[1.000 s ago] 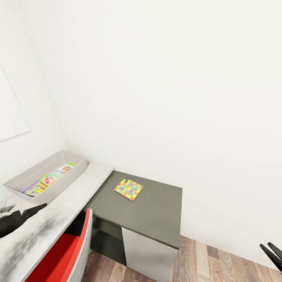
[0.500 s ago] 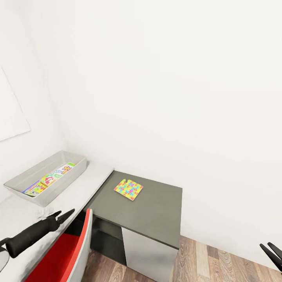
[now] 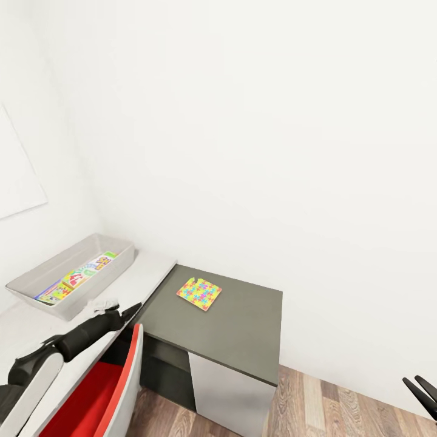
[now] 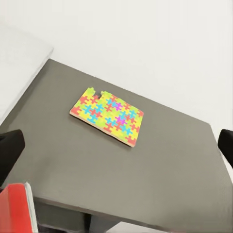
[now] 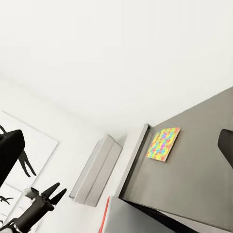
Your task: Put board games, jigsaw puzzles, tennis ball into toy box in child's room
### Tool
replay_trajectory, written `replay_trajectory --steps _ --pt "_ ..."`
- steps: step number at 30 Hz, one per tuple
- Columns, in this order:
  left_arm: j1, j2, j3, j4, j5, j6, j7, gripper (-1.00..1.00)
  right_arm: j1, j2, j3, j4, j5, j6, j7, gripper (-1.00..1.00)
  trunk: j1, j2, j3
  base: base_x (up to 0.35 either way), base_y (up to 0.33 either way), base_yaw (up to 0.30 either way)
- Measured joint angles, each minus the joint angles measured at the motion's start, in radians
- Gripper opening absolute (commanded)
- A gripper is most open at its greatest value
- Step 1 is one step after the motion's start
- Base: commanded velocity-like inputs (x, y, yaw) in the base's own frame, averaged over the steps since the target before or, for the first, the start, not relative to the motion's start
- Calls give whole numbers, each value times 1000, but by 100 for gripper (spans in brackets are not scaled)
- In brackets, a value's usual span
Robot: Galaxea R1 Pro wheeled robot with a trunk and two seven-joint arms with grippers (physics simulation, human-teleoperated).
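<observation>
Reaching out over the front edge of the pale grey top of the table, the left gripper has its two black fingers apart with nothing between them, and they point toward the jigsaw puzzle, which lies flat on the lower dark grey top, near that top's back edge and closer to the corner where it joins the pale top than to its outer end. From the left wrist view the puzzle sits squarely ahead between the two finger edges, well apart from them, so the arm seems lined up for an approach and not yet for a grasp. The toy box stands on the pale top toward its back edge by the wall, and colourful printed boxes, board games by the look of them, already lie flat on its floor; how many I cannot tell. A thin slab lying flush on the dark top offers little edge to pinch, so the fingers will likely need to come down low at one side of it. The right gripper hangs at the robot's side above the wood floor, well away from the table, its fingers spread and empty, apparently kept clear while the left arm works. A red chair stands tucked against the table's front edge just below the left arm
</observation>
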Motion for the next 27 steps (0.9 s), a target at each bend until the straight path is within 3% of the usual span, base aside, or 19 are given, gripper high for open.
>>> replay_trajectory --steps 7,8,11,19,27 --pt "-41 -26 0 3 -6 69 3 100 0 0 -1 0 1 0 2 100 0 0 0 0 0 0" --pt "-47 -28 1 3 -6 109 4 100 0 -2 0 0 2 3 2 100 0 0 0 0 0 0" --pt "-56 -30 1 4 -5 147 7 100 0 -4 0 0 2 6 1 100 0 0 0 0 0 0" --pt "-83 -30 0 7 -4 175 14 100 0 -1 -1 0 0 6 1 100 0 0 1 0 0 -14" --pt "-90 -31 0 8 -3 194 16 100 0 -3 -1 1 -2 7 3 100 0 0 8 0 0 -153"
